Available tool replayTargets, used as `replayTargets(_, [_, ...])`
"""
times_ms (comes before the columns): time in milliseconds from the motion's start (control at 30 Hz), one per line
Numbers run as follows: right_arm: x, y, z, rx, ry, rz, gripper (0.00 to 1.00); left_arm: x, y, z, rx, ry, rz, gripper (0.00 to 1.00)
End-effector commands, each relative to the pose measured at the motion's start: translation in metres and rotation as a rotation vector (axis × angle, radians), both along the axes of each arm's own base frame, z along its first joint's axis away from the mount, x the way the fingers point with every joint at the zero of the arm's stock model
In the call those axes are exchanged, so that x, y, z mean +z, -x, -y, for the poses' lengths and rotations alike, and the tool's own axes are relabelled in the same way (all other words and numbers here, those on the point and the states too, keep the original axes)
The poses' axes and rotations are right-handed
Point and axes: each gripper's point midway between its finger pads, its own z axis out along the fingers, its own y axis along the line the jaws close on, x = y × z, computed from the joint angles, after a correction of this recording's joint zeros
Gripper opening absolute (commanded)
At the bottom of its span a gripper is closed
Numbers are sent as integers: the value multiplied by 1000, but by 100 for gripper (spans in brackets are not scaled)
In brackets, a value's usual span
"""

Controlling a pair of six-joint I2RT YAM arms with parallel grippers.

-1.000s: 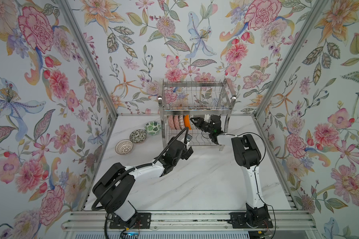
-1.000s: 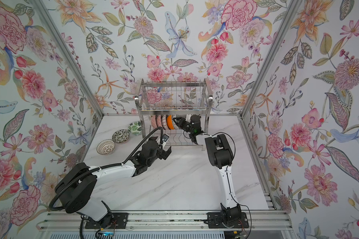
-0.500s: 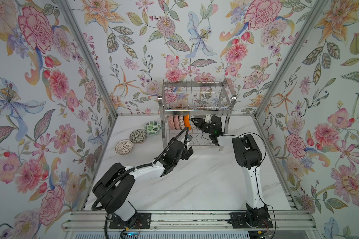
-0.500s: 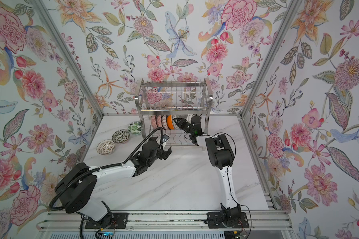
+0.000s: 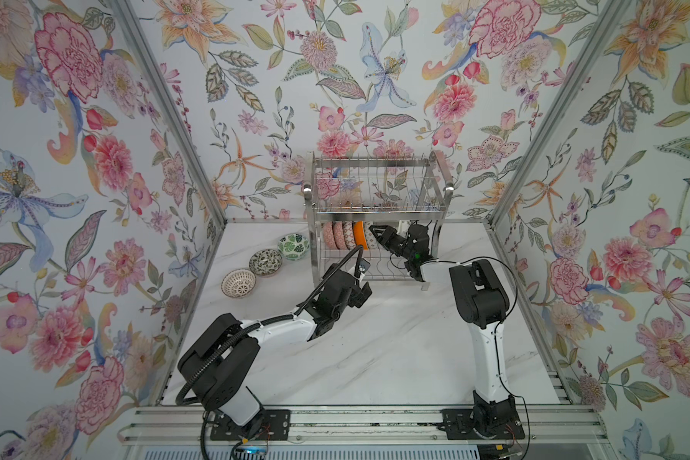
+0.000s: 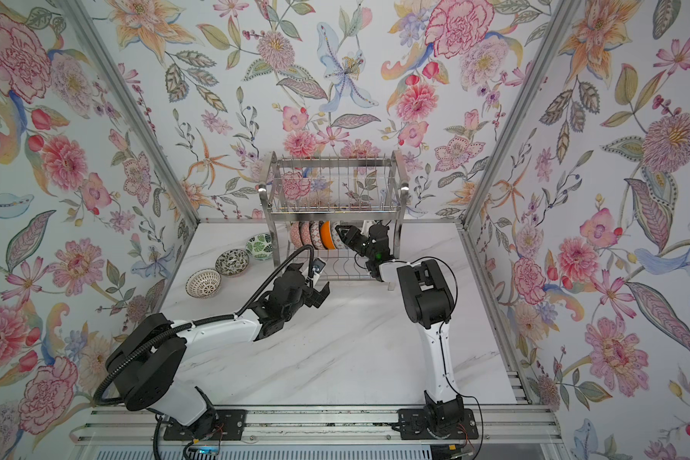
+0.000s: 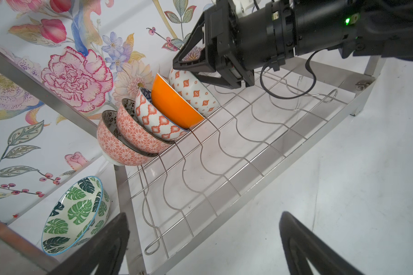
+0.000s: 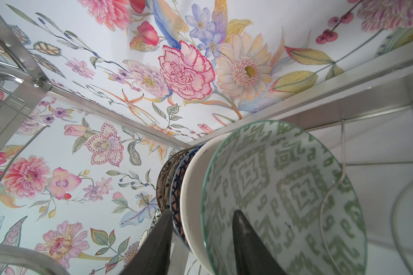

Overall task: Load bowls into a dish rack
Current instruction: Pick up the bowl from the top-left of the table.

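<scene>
1. The dish rack (image 5: 375,210) stands at the back of the counter (image 5: 375,358).
2. Five bowls stand on edge in a tight row at the left end of the rack's lower tier, leaning in its wavy wires. There are two pinkish bowls (image 7: 119,147), a lattice-patterned bowl (image 7: 155,119) and the orange bowl (image 7: 174,104). Last, nearest the rack's middle, is the diamond-patterned bowl (image 7: 196,92), which is green-patterned inside.
3. The right claw (image 5: 376,232) lies under the rack's upper tier, entering from the rack's right side. It sits astride the rim of the diamond-patterned bowl, with one finger (image 8: 248,245) inside the bowl and its partner outside.
4. Its jaws are part-way apart, wider than the bowl's wall, so nothing is clamped. The bowl rests in the rack against the orange bowl.
5. The left claw (image 7: 204,215) hovers over the counter just in front of the rack's lower tier, spread fully wide and empty.
6. Three more bowls sit upright on the counter left of the rack, in a line slanting away from it.
7. The green leaf bowl (image 5: 293,246) is just beside the rack's left leg and the black-and-white floral bowl (image 5: 265,262) comes next. The pale line-patterned bowl (image 5: 238,282) is farthest from the rack.
</scene>
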Motion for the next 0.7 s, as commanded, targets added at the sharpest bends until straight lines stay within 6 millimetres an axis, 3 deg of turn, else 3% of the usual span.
replayTargets(0, [29, -1, 13, -43, -21, 60, 46, 4, 4, 0, 1, -9, 12, 99])
replayTargets(667, [38, 14, 19, -105, 29, 70, 57, 4, 6, 0, 3, -7, 13, 99])
